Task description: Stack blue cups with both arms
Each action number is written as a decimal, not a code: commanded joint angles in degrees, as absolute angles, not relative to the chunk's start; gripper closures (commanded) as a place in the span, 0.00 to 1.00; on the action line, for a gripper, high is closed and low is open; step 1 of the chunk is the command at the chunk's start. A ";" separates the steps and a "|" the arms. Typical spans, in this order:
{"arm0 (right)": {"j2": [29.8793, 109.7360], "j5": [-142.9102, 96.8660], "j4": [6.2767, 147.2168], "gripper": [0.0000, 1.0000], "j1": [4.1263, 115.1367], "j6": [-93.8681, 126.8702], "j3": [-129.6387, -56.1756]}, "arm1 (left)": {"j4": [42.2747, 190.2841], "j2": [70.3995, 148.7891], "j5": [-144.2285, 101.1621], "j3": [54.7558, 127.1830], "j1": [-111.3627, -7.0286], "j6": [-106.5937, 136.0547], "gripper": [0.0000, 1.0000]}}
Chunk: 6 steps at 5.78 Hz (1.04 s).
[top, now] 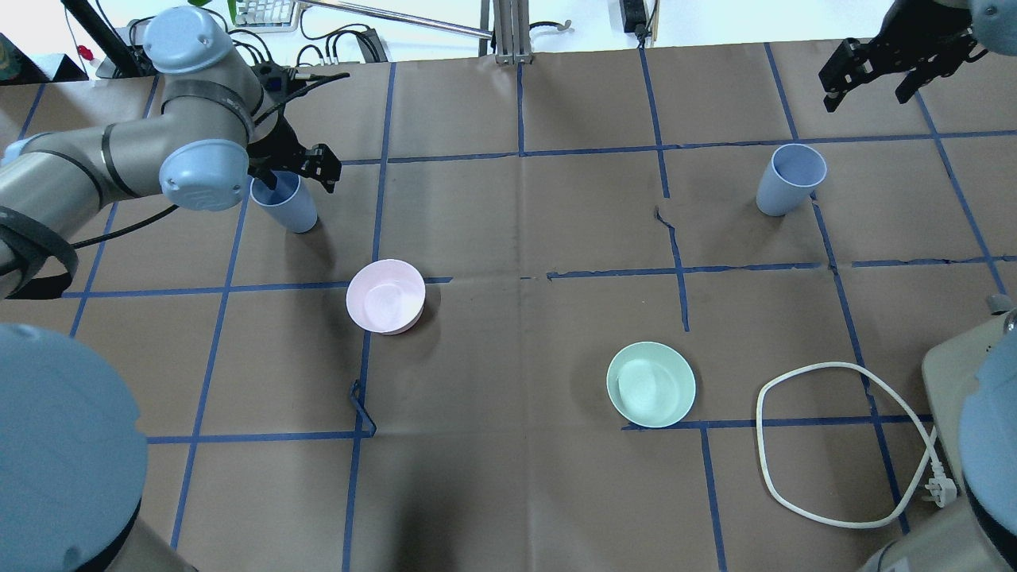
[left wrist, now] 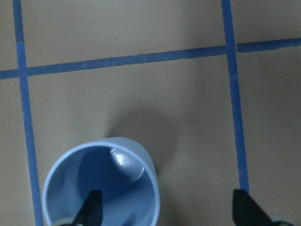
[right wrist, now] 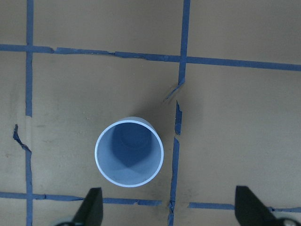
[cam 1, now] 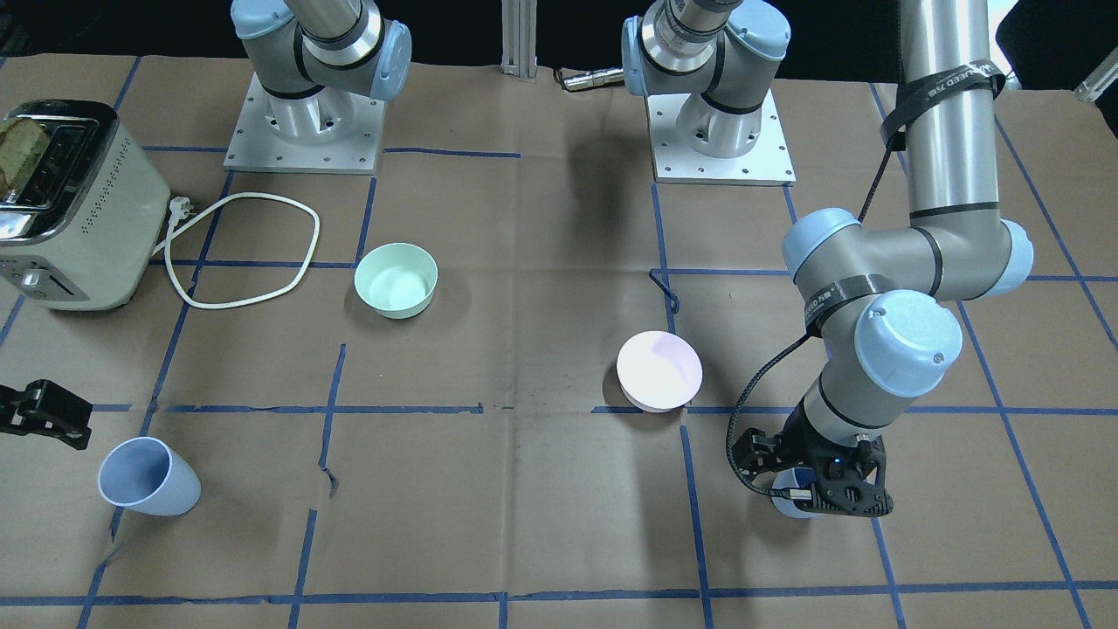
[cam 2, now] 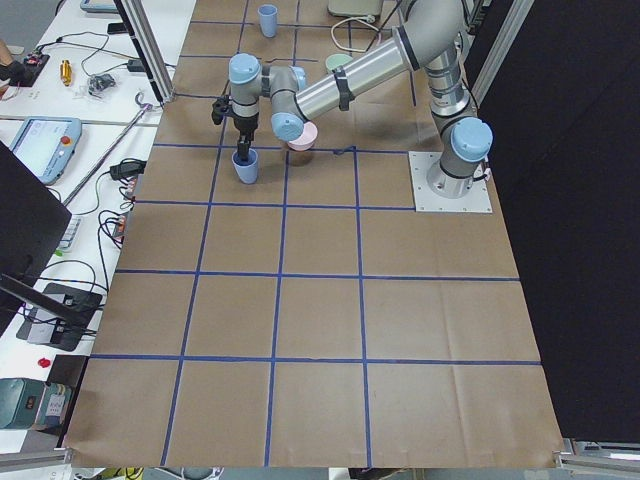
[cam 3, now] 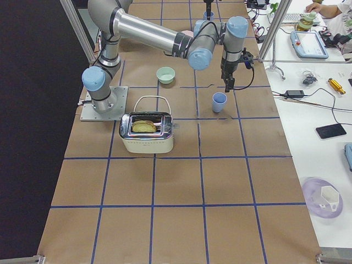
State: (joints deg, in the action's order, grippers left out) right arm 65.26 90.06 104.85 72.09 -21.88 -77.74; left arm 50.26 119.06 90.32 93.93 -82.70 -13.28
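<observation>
two blue cups [top: 290, 210] [top: 788, 183], one pink bowl [top: 385, 296], one mint-green bowl [top: 651, 384], one toaster [cam 1: 74, 210], one white power cord [top: 834, 445], two robot arms [top: 119, 159] [cam 3: 148, 33], two open black grippers [left wrist: 169, 209] [right wrist: 169, 207]

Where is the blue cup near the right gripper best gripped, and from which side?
Probably at the rim, from straight above: one finger inside, one outside the wall. The cup stands upright, mouth open upward, with nothing close around it.
</observation>
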 commanded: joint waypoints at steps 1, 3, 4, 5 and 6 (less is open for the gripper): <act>60.49 89.74 107.65 0.00 71.20 -24.41 -78.83 | 49.22 120.06 92.35 93.87 -82.79 -12.75 0.78; 59.94 89.74 114.57 0.00 71.19 -24.52 -85.30 | 49.31 119.80 95.54 93.69 -83.06 -12.48 0.90; 60.12 89.82 116.70 0.00 71.19 -24.61 -87.43 | 49.92 119.45 95.54 92.73 -83.67 -12.31 0.90; 60.38 90.17 116.63 0.26 71.19 -24.26 -87.54 | 50.44 119.36 95.19 90.55 -85.67 -9.43 0.90; 60.47 90.18 116.37 0.59 71.19 -24.34 -87.63 | 53.15 119.88 95.19 86.35 -90.39 -3.66 0.90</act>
State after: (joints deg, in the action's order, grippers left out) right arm 60.34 90.10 116.37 71.19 -24.36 -87.37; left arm 51.20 119.59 95.25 89.68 -86.77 -8.14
